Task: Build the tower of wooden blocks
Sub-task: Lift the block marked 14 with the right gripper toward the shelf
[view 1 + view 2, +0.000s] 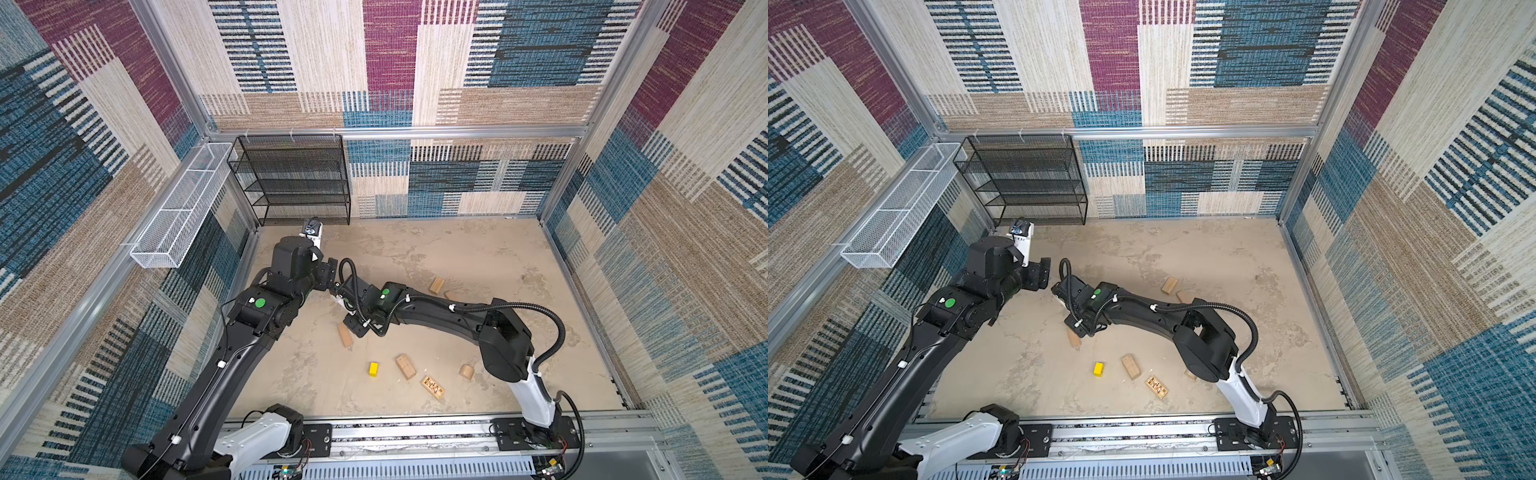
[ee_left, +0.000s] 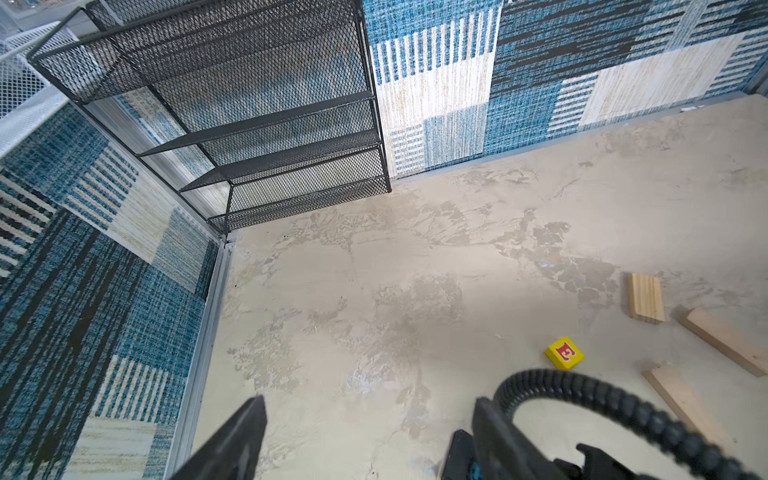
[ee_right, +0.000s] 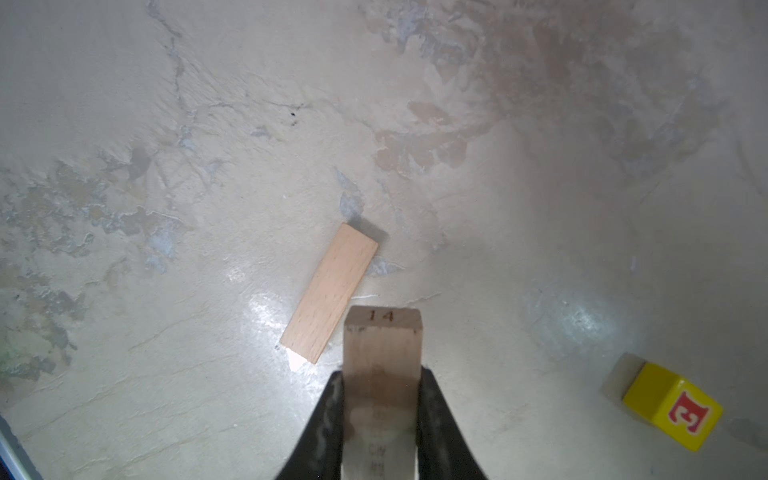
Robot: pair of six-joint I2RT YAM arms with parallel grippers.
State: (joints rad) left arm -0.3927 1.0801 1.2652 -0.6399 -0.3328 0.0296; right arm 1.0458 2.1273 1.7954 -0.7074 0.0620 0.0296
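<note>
My right gripper (image 3: 381,374) is shut on a tan wood block (image 3: 382,340) stamped 14, held low over the floor. Just beyond its end a flat tan block (image 3: 330,293) lies on the floor, also seen in a top view (image 1: 345,336) beside the right gripper (image 1: 357,327). A yellow block with a red letter (image 3: 673,405) sits off to one side. My left gripper (image 2: 370,440) is open and empty, raised near the back left (image 1: 331,272). Loose blocks lie in front: yellow (image 1: 373,368), tan (image 1: 405,366), dark-patterned (image 1: 432,386), rounded (image 1: 466,371). No tower is in view.
A black mesh shelf rack (image 1: 299,178) stands against the back wall at the left. A white wire basket (image 1: 178,208) hangs on the left wall. Two more tan blocks (image 1: 436,285) lie behind the right arm. The right arm's cable (image 2: 582,386) loops past the left gripper.
</note>
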